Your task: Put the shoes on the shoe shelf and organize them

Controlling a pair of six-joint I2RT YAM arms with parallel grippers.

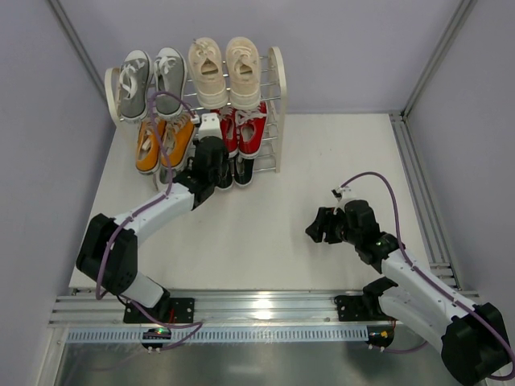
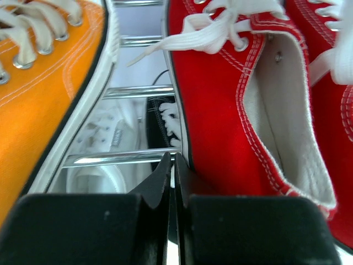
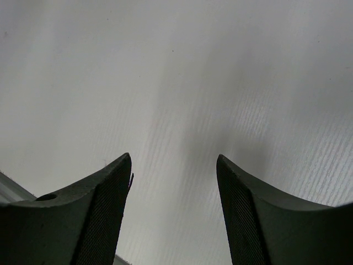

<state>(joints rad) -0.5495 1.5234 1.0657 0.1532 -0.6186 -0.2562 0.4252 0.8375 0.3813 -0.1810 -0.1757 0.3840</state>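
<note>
Top view: we look down from above and behind the arm bases over the whole desk (image 1: pixel 322 161), with the shoe shelf (image 1: pixel 276 88) at the far side.

Left wrist view: we sit very near the shelf, facing past the left gripper (image 2: pixel 172 163) between an orange shoe (image 2: pixel 38 94) and a red shoe (image 2: pixel 220 110). The top view shares both.

Right wrist view: close over bare desk, with the right gripper (image 3: pixel 174 165) at the bottom edge.

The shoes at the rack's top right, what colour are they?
They are cream shoes, clearest in the top view.
</note>
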